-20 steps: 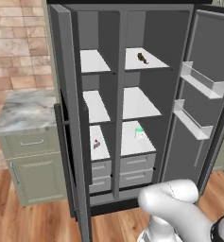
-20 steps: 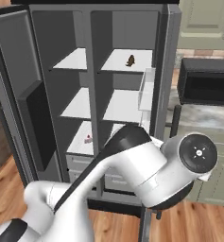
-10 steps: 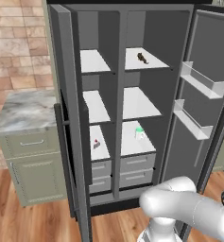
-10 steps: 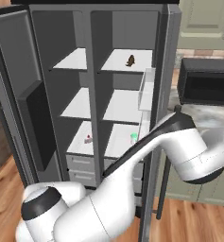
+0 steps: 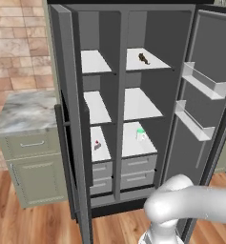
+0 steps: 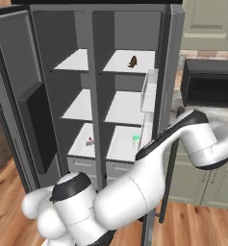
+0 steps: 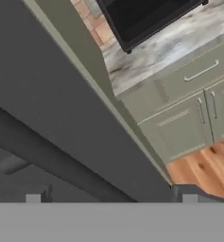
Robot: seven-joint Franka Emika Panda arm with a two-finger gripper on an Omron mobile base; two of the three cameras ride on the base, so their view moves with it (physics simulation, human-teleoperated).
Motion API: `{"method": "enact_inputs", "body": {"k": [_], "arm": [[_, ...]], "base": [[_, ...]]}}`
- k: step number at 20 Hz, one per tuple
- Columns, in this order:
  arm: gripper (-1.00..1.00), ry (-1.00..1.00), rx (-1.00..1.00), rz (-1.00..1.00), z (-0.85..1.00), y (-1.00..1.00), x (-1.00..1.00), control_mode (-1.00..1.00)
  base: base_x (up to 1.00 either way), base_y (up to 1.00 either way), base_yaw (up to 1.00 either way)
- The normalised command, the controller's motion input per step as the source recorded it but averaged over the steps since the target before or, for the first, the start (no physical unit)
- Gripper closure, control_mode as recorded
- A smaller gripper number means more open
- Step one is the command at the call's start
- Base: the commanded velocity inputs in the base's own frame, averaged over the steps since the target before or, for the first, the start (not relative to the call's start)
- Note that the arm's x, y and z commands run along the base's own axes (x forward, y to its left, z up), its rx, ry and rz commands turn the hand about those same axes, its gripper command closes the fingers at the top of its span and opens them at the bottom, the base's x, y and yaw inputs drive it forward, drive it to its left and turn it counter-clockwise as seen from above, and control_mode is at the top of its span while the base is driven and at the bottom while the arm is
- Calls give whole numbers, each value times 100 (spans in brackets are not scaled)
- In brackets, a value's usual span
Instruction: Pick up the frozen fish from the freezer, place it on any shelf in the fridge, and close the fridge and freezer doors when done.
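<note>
While both doors stand open, the frozen fish (image 5: 143,58) lies on the top shelf (image 5: 155,64) of the fridge (image 6: 130,91). The gripper (image 7: 111,197) faces the fridge door (image 7: 47,127) from outside, jaws wide apart and empty.

Glossy white rounded arm (image 6: 134,192) — dark joint bands (black caps)

A simulated kitchen with a warm wood plank floor (image 5: 33,224). A tan brick wall (image 5: 19,45) stands behind a marble-topped desk (image 5: 24,112) on sage green cabinets (image 5: 31,174). Beyond the fingers, a black microwave (image 6: 209,86) rests on another marble desk (image 7: 165,47) above green drawers (image 7: 193,75), with an upper cabinet (image 6: 207,21) overhead.
</note>
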Motion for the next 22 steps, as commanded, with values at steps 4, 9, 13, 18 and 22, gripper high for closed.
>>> {"method": "enact_inputs", "body": {"k": [4,9,13,18,22], "arm": [[-100,-2,11,0,-33,-26,93,-100],[-100,-5,11,0,-15,24,73,-100],[-100,-8,12,0,-1,77,69,-100],[-100,-6,8,0,0,100,70,-100],[-100,-1,9,0,0,100,81,-100]], "base": [[0,0,0],[0,0,0],[0,0,0],[0,0,0],[0,0,0]]}}
